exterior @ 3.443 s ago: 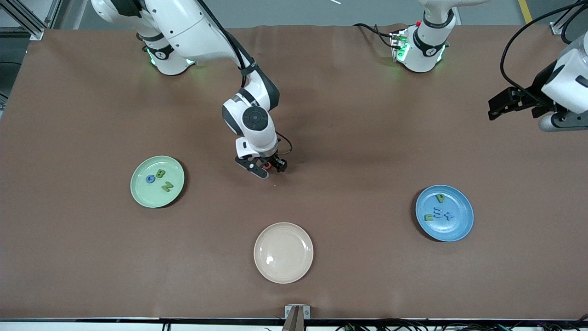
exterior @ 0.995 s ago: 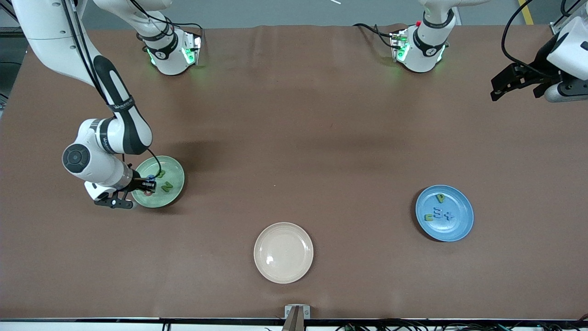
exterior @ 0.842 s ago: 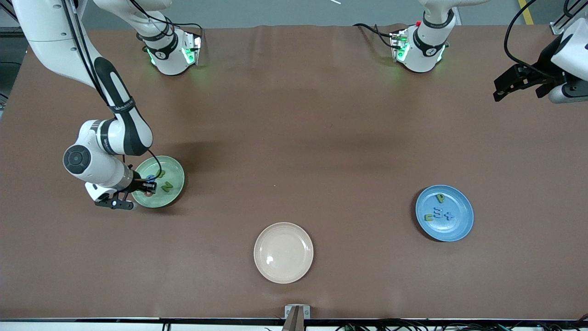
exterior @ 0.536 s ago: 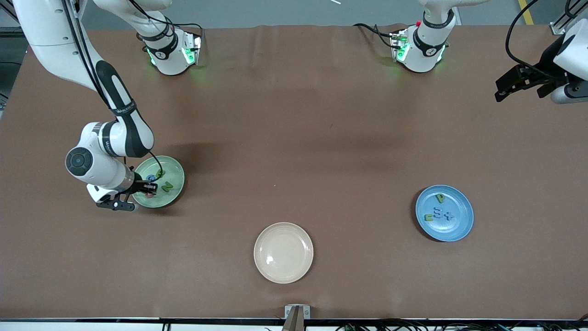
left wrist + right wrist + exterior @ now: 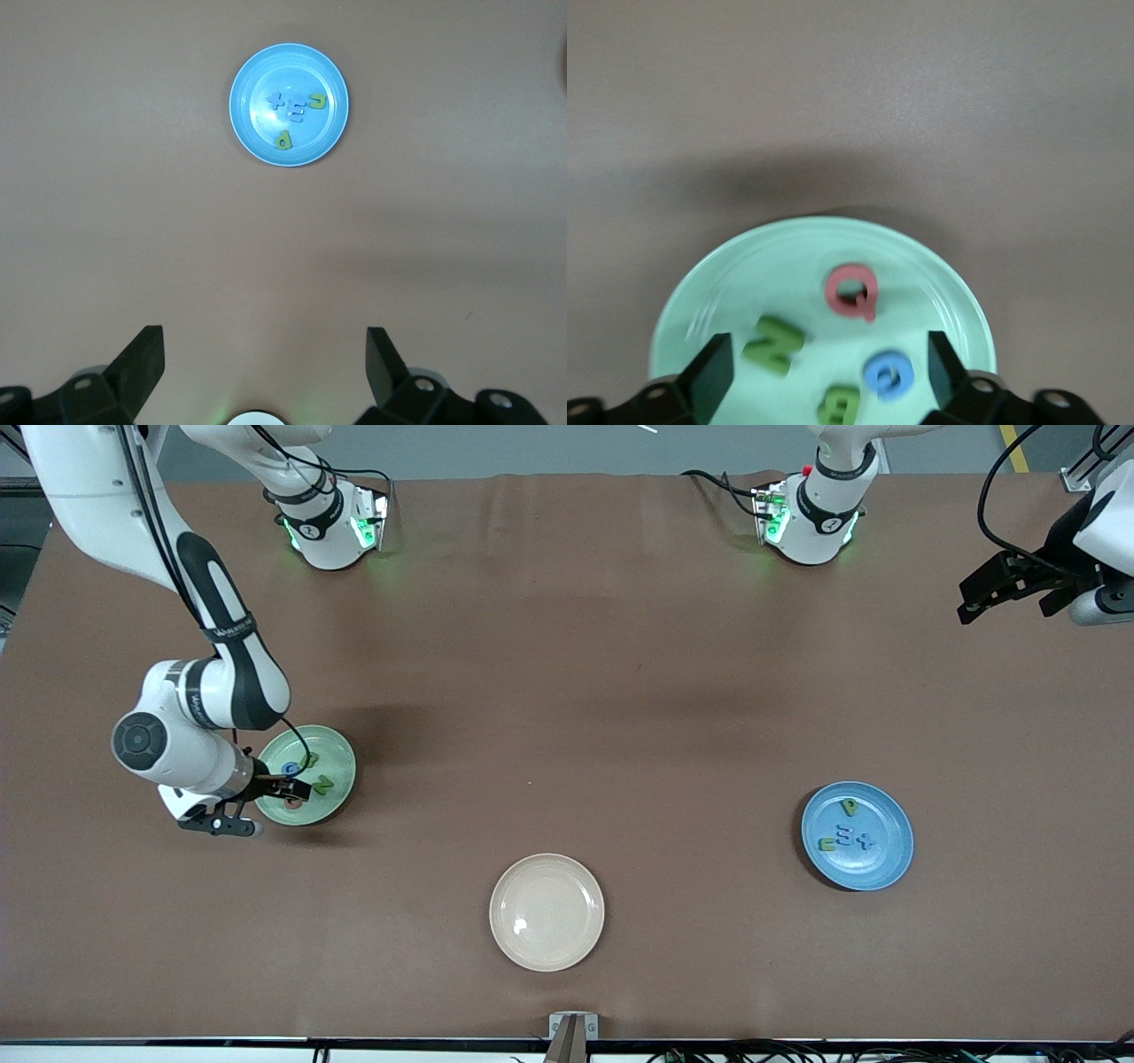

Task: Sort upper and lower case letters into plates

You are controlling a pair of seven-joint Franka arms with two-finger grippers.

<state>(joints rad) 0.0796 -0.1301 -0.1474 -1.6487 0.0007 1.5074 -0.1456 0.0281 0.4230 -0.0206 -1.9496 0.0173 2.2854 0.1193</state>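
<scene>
Front view: the mint green plate [image 5: 332,755] sits toward the right arm's end of the table, holding green N [image 5: 322,785] and blue G [image 5: 290,768]; N's long axis runs on a slant. The right gripper [image 5: 257,806] hangs low over that plate's edge, its arm bent down from the base, jaws apart and empty. The blue plate [image 5: 886,868] lies toward the left arm's end, carrying four small letters [image 5: 849,834]. A cream plate [image 5: 547,911] lies between them, nearer the camera. The left gripper [image 5: 1005,589] waits raised at the table's edge. Left wrist view: jaws wide apart, blue plate [image 5: 252,124] well off. Right wrist view: red Q [image 5: 852,291], green N [image 5: 773,343], blue G [image 5: 887,374] and green B [image 5: 838,405] lie flat in the mint plate [image 5: 744,266].
</scene>
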